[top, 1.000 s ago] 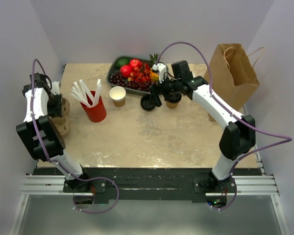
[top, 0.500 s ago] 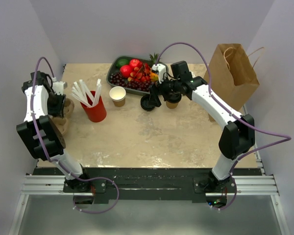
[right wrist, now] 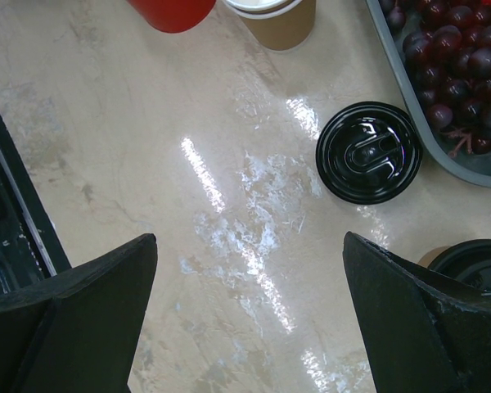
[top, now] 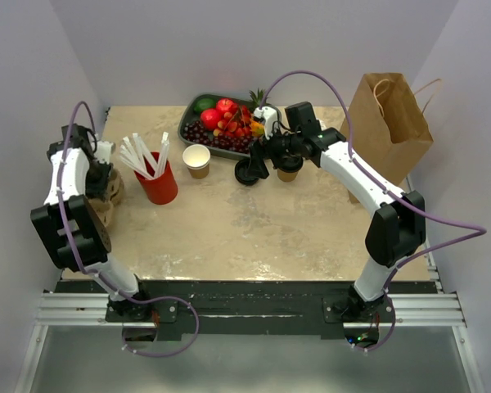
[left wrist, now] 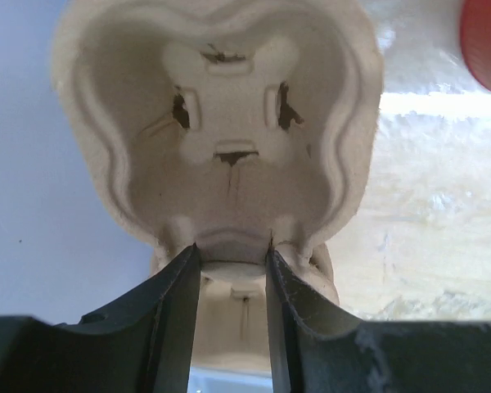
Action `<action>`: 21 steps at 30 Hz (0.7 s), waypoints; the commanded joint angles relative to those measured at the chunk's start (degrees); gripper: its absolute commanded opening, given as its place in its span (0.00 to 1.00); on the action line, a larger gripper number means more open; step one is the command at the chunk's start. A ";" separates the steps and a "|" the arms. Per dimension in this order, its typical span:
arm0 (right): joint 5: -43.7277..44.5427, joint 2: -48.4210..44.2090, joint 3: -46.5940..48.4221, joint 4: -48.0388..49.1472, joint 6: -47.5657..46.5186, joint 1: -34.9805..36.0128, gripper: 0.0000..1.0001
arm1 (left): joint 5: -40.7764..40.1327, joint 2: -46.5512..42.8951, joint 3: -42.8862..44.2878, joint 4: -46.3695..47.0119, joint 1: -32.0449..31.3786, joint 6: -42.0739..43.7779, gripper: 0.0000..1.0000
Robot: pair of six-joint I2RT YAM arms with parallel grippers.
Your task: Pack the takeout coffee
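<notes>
The takeout coffee (top: 289, 171), a small brown cup with a black lid, stands in front of the fruit tray, partly under my right arm. Only its lid shows at the lower right edge of the right wrist view (right wrist: 472, 262). My right gripper (top: 259, 160) is open and empty above the table, left of the coffee (right wrist: 250, 241). A loose black lid (top: 246, 173) lies beside it (right wrist: 368, 152). My left gripper (top: 99, 169) is shut on the middle ridge of a pulp cup carrier (left wrist: 221, 123) at the table's far left (top: 109, 195); its fingers (left wrist: 182, 270) pinch it between the two cup wells.
A lidless brown cup (top: 197, 160) and a red cup with white straws (top: 157, 181) stand left of centre. A grey tray of fruit (top: 229, 123) sits at the back. A brown paper bag (top: 390, 123) stands at the back right, beyond my right arm.
My left gripper has turned a little but hardly moved; the cup carrier is still in about the same place near the left edge. The right arm has not moved.
</notes>
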 commanded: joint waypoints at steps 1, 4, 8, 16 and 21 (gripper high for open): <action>-1.58 -0.47 -0.16 1.68 0.69 0.26 0.99 | -1.86 -5.72 0.02 4.60 -1.66 0.08 0.00; -2.02 -0.12 -0.70 1.95 1.13 0.35 0.99 | 9.17 -2.83 3.44 0.38 -0.50 -1.00 0.00; -2.11 0.67 0.35 2.13 1.48 0.26 0.99 | 8.49 1.75 6.34 -5.87 0.66 -3.46 0.00; -2.46 1.02 0.01 2.21 1.57 0.27 0.99 | 0.92 0.34 4.77 -3.66 2.24 -4.79 0.00; -2.82 1.81 0.62 2.83 2.10 0.26 0.99 | 1.08 5.00 5.38 -9.99 1.88 -1.89 0.00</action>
